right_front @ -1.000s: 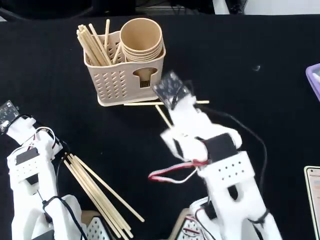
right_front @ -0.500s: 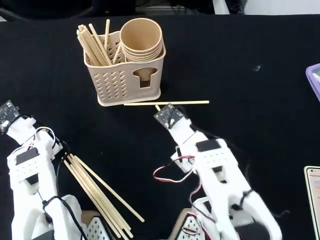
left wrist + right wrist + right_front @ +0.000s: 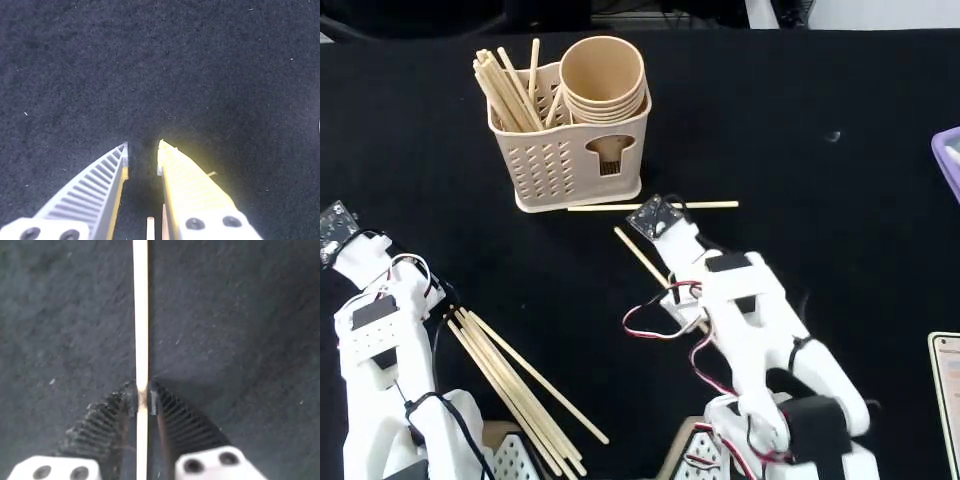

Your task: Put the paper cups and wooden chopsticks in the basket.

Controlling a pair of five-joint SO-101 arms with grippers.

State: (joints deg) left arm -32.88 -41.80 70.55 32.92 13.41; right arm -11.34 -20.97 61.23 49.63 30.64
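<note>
Black table (image 3: 840, 90); right gripper (image 3: 142, 389) tight around one wooden chopstick (image 3: 140, 300)

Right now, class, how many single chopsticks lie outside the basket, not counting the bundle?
2: a flat chopstick in front of the basket, and a gripped chopstick in the right hand. The arm may hide more.

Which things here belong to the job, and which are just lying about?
Job: basket; cups and chopsticks inside it; held chopstick in the right gripper; stray chopstick beside the basket; chopstick bundle near the left arm.
Lying about: purple thing and card at the right edge.
</note>
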